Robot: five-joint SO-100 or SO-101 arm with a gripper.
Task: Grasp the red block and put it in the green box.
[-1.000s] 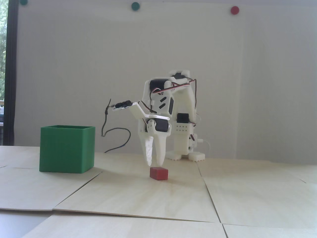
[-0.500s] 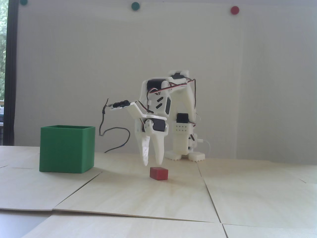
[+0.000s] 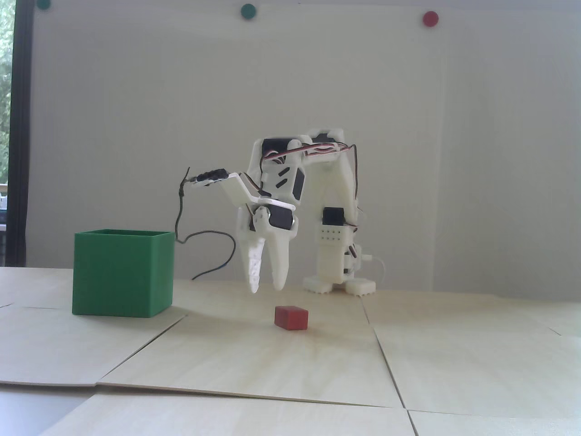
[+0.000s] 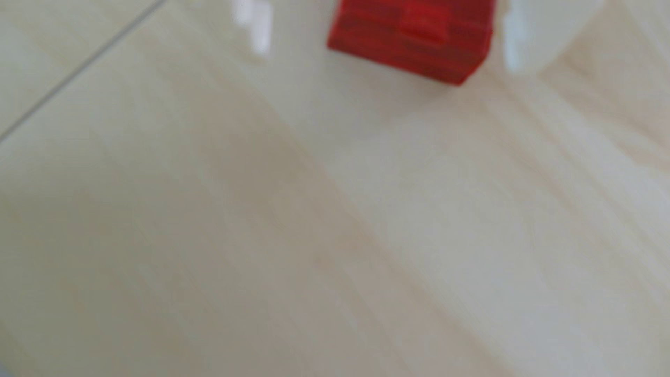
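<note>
The small dark-red block (image 3: 291, 317) lies on the pale wooden table, right of the big lidless green box (image 3: 119, 274). My white gripper (image 3: 266, 289) hangs fingers-down, open and holding nothing, a little above the block and to its left, between box and block. In the blurred wrist view the red block (image 4: 409, 40) sits at the top edge. One white fingertip (image 4: 259, 25) shows to its left and the other to its right, neither touching it. The green box is out of that view.
The arm's white base (image 3: 340, 284) stands behind the block near the wall. A dark cable (image 3: 213, 254) loops down behind the gripper. Table panels meet at seams (image 3: 145, 338). Round green and red dots (image 3: 430, 18) are on the wall.
The gripper has risen off the block and swung left toward the box, still open. The red block has stayed where it was.
</note>
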